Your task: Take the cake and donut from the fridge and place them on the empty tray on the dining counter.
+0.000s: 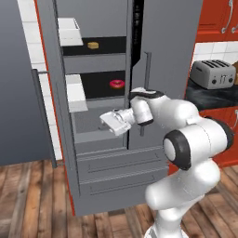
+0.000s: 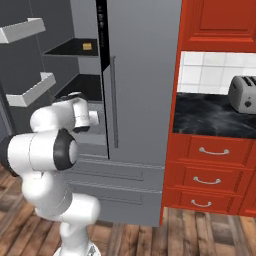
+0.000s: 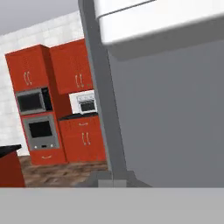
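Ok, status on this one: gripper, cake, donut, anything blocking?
Gripper shut, empty, at open fridge. Cake on upper shelf, donut on shelf below. Nothing blocking either.

A home kitchen: a tall grey fridge [image 1: 107, 153] stands open at 12 o'clock, red cabinets [image 2: 210, 170] with drawer pulls at 3 o'clock, a toaster [image 1: 214, 73] on a black marble counter [image 2: 210, 117], white wall tiles [image 2: 205, 70], a built-in oven [image 3: 40, 132] and wooden floorboards [image 1: 28, 200].
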